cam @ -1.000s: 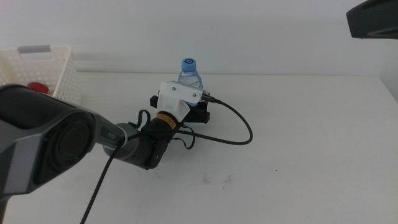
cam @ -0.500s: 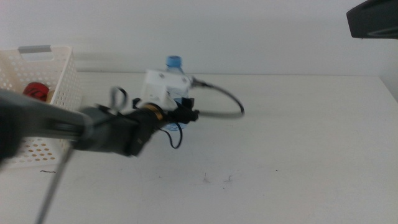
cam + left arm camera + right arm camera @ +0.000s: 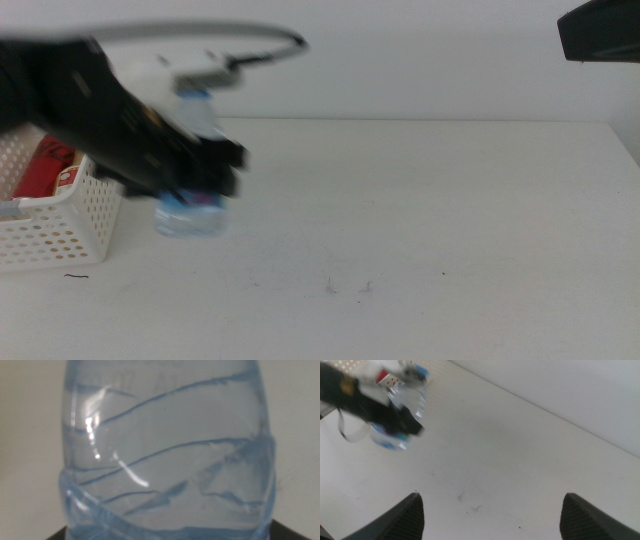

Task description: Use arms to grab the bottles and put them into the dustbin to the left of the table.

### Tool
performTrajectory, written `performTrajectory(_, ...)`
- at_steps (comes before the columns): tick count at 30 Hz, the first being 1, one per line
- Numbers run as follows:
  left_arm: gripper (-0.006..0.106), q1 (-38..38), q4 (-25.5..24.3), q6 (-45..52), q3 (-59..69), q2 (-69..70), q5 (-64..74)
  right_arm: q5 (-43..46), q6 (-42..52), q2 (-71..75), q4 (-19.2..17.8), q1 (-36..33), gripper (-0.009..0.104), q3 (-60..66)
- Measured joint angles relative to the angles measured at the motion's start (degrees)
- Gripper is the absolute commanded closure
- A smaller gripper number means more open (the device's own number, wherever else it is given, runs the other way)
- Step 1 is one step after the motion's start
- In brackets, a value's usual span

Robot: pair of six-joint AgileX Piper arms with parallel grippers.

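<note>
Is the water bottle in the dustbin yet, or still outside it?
Outside. The left gripper holds the water bottle lifted off the table, just beside the dustbin, not over its rim.

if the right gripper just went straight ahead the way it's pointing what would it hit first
Probably the bare table. The right gripper is open and aims down at empty tabletop; the water bottle held by the left gripper sits well off to the side.
</note>
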State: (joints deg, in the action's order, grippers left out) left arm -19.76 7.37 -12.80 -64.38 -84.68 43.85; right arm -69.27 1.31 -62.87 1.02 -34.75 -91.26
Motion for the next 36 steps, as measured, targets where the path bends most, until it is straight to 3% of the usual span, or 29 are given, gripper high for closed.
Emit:
performTrajectory(6,0.08,14.46,1.13,10.84,-19.14,-4.01,21.35,0.0,0.0,0.0,0.0,0.0,0.002,0.0)
performTrajectory(13,0.08,29.94,1.76,18.1,-33.33,-13.86,26.21,0.0,0.0,0.0,0.0,0.0,0.002,0.0)
performTrajectory(23,0.077,35.16,3.54,23.16,-35.38,-26.79,25.03,0.0,0.0,0.0,0.0,0.0,0.002,0.0)
performTrajectory(26,0.061,35.16,3.88,23.16,-35.38,-29.1,23.87,0.0,0.0,0.0,0.0,0.0,0.002,0.0)
performTrajectory(31,0.011,35.16,3.61,23.16,-35.38,-30.83,22.32,0.0,0.0,0.0,0.0,0.0,0.002,0.0)
performTrajectory(32,0.006,35.16,3.53,23.16,-35.42,-30.88,21.91,0.0,0.0,0.0,0.0,0.0,0.002,0.0)
performTrajectory(36,0.007,35.16,2.62,23.31,-35.77,-30.88,20.41,0.0,0.0,0.0,0.0,0.0,0.002,0.0)
